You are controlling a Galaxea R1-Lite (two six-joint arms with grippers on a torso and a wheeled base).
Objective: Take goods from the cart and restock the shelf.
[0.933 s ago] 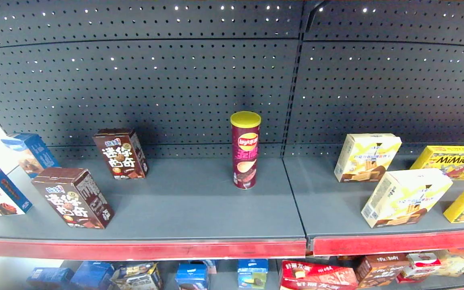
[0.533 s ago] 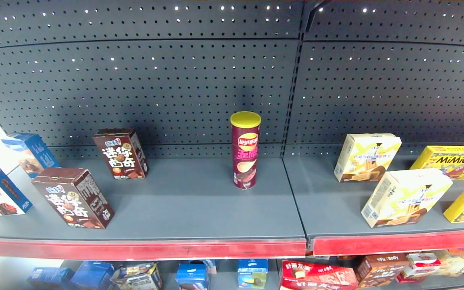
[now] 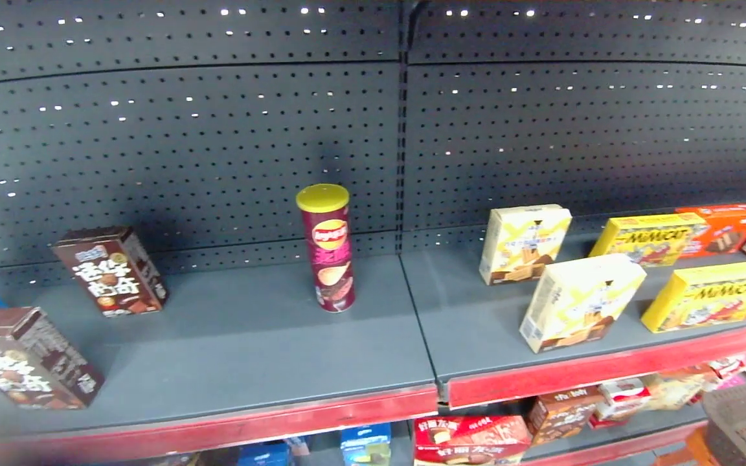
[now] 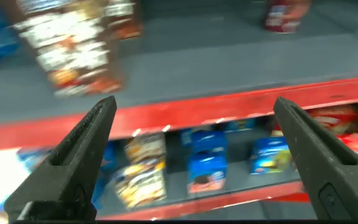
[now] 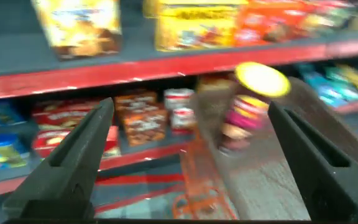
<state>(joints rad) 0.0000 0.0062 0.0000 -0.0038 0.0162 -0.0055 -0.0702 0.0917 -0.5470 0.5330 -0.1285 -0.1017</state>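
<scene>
On the grey shelf [image 3: 250, 349] a maroon chip can [image 3: 326, 249] with a yellow lid stands upright near the middle. The corner of the cart's brown basket [image 3: 745, 414] sits at the bottom right. In the right wrist view my right gripper [image 5: 191, 107] is open and holds nothing. Beyond it a second yellow-lidded chip can [image 5: 253, 102] rests in the cart basket [image 5: 272, 180]. My left gripper [image 4: 196, 106] is open and holds nothing, in front of the shelf's red front edge [image 4: 229, 112].
Brown boxes [image 3: 111, 268] stand at the left of the shelf. Cream boxes [image 3: 580, 301] and yellow boxes [image 3: 703, 294] stand at the right. The lower shelf [image 3: 463, 440] holds red, brown and blue packs. A dark pegboard [image 3: 217, 129] backs the shelf.
The whole head view has shifted: the camera has turned to the right, bringing the cart basket's corner into view. The goods on the shelf have not moved.
</scene>
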